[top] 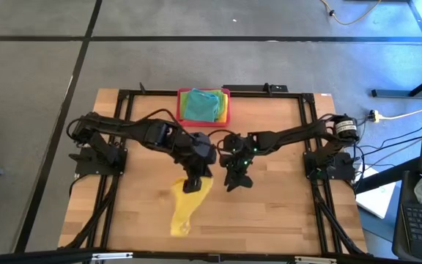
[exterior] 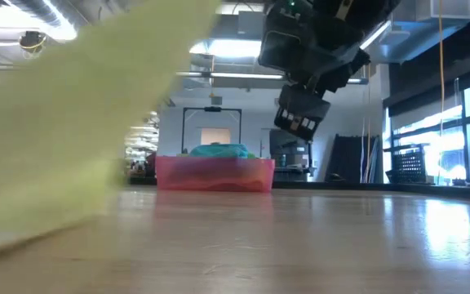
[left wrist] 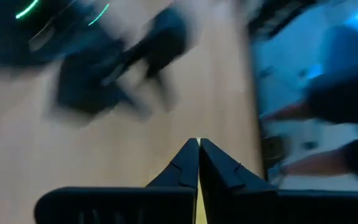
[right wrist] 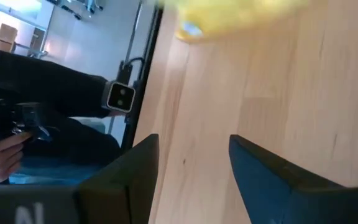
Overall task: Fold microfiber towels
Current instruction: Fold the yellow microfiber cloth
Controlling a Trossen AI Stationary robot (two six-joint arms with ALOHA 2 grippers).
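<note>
A yellow microfiber towel [top: 185, 209] hangs down from my left gripper [top: 194, 183] over the wooden table. It fills the left of the low view [exterior: 72, 122] and shows at the edge of the right wrist view [right wrist: 241, 12]. My left gripper is shut on its far end. My right gripper [top: 234, 180] hovers just to the right of it, open and empty, with bare table between its fingers [right wrist: 191, 180]; it also shows in the low view [exterior: 304, 110]. The other towels, teal uppermost [top: 200, 105], lie piled in the pink tray [top: 226, 95]. My left gripper pinches the yellow towel's far end [top: 198, 191] between its two shut fingers, coming from above. Only a thin yellow sliver [left wrist: 197, 214] shows between the fingers. That end is raised, and the towel hangs down from it.
The pink tray [exterior: 215, 173] stands at the middle of the table's far edge. Bare wood lies to the right of both grippers [top: 284, 205]. A person's hand and sleeve [right wrist: 5, 155] show beyond the table's edge in the right wrist view.
</note>
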